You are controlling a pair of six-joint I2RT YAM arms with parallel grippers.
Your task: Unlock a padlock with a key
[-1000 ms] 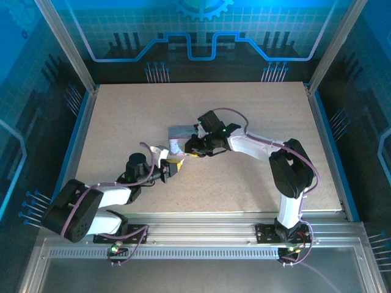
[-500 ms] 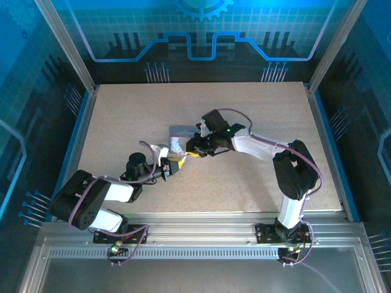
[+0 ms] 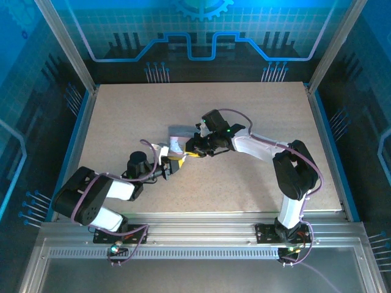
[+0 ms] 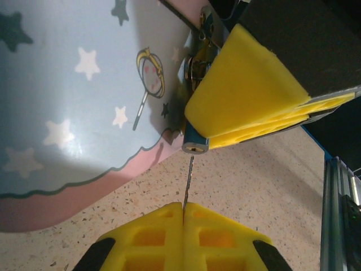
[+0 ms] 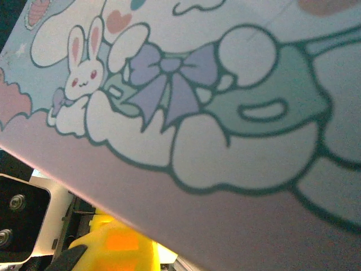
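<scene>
Top: looks down from above and behind the arm bases over the whole table (image 3: 263,110). Left wrist: looks along own fingers (image 4: 146,237), very close, past key (image 4: 188,180) to padlock (image 4: 194,144) and tin (image 4: 73,96) ahead. Right wrist: faces the tin's print, very near. Overlap at the tin.

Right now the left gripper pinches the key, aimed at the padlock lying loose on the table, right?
Not loose: the left wrist view shows the padlock clamped in the right gripper. The left gripper does pinch the key, aimed at it.
</scene>
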